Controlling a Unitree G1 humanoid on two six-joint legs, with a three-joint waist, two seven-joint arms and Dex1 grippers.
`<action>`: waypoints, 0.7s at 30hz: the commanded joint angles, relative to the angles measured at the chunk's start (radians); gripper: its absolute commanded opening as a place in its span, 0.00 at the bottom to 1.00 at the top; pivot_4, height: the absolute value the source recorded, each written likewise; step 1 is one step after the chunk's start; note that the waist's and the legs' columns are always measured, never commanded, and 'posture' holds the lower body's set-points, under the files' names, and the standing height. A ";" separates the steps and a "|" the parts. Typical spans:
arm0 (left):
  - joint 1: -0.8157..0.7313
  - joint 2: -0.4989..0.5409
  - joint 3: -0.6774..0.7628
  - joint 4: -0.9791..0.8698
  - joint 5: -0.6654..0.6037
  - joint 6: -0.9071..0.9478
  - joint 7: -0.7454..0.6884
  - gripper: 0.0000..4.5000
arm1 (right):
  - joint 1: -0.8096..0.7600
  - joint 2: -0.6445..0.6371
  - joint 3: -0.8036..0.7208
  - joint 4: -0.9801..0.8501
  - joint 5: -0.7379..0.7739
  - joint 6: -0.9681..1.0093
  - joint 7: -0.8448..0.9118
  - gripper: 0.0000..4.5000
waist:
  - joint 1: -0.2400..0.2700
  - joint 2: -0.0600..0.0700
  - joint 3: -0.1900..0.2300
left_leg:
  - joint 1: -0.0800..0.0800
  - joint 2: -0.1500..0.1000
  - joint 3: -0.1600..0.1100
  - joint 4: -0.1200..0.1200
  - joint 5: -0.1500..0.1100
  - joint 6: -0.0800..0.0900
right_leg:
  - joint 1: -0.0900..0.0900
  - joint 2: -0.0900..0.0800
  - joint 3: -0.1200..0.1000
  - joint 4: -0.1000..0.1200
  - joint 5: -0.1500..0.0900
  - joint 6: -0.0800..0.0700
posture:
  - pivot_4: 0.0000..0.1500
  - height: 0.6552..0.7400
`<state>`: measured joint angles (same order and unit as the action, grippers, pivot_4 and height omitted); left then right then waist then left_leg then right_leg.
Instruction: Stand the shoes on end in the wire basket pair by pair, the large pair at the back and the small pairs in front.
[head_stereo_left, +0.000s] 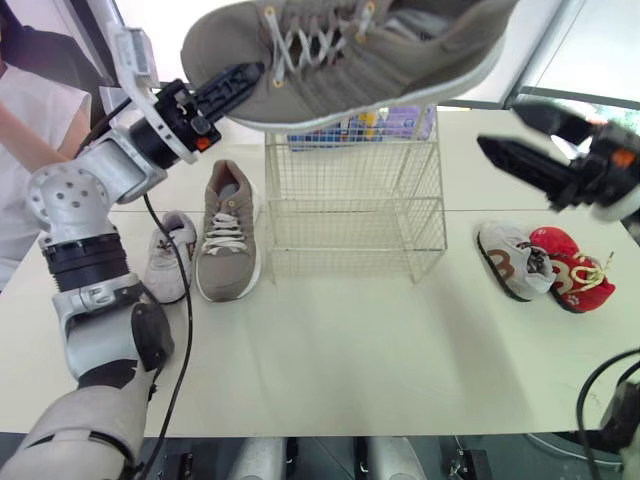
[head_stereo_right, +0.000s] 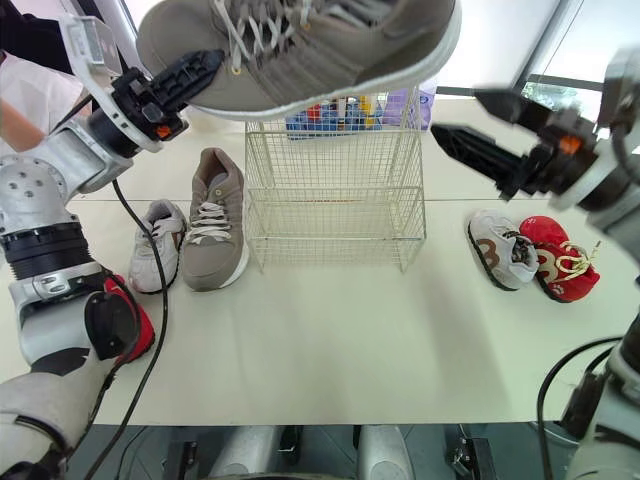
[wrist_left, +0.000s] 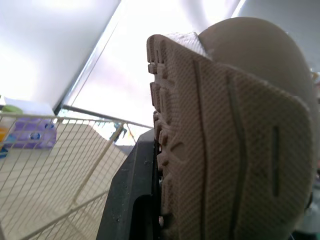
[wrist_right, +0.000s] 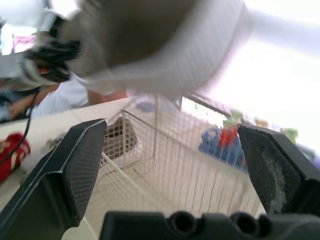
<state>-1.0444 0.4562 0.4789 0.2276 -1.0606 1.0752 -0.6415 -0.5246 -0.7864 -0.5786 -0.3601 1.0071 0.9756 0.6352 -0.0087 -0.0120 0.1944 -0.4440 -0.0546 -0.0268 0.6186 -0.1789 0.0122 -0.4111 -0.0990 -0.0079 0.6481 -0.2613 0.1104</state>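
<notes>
Above the wire basket (head_stereo_left: 350, 205), the left hand (head_stereo_left: 248, 80) grips a grey shoe (head_stereo_left: 400, 60).

Saw a wide, pale counter (head_stereo_left: 350, 370). Spotted a purple and blue pack (head_stereo_right: 410, 105) sitting near the far edge of the counter, with little bits of red, yellow and blue on it. Could not tell what was inside. Noticed a person in a white shirt (head_stereo_left: 12, 175) by the far left corner, with one bare arm (head_stereo_left: 25, 135) showing. Saw a dark window frame (head_stereo_left: 555, 40) and bright light past the far right side.
</notes>
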 joint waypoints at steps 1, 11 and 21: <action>-0.020 -0.021 0.052 -0.054 -0.092 -0.011 0.045 0.14 | 0.024 0.089 -0.022 -0.053 0.110 -0.001 -0.122 0.99 | -0.003 0.000 0.000 | 0.000 0.000 0.000 0.000 0.000 0.000 | 0.000 0.000 0.000 0.001 0.000 0.000 | 1.00 0.94; 0.013 -0.097 0.040 -0.094 -0.176 -0.018 0.147 0.14 | -0.189 0.388 0.208 -0.010 0.124 -0.145 -0.286 0.99 | 0.001 0.001 0.000 | 0.001 0.000 0.000 0.005 0.001 -0.001 | 0.001 0.003 0.000 0.005 0.001 -0.001 | 1.00 0.94; 0.087 -0.110 0.019 -0.140 -0.210 -0.025 0.193 0.14 | -0.317 0.410 0.225 0.062 0.159 -0.213 -0.306 0.99 | -0.003 0.001 0.000 | 0.001 0.000 0.000 0.007 0.000 0.001 | 0.001 0.003 0.000 0.004 0.002 0.001 | 1.00 0.94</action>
<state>-0.9500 0.3420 0.4932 0.1350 -1.2402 1.0773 -0.4442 -0.8089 -0.3769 -0.3421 -0.2831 1.1368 0.7871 0.3330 -0.0122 -0.0115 0.1945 -0.4433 -0.0547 -0.0271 0.6256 -0.1789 0.0128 -0.4098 -0.0965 -0.0074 0.6525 -0.2591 0.1110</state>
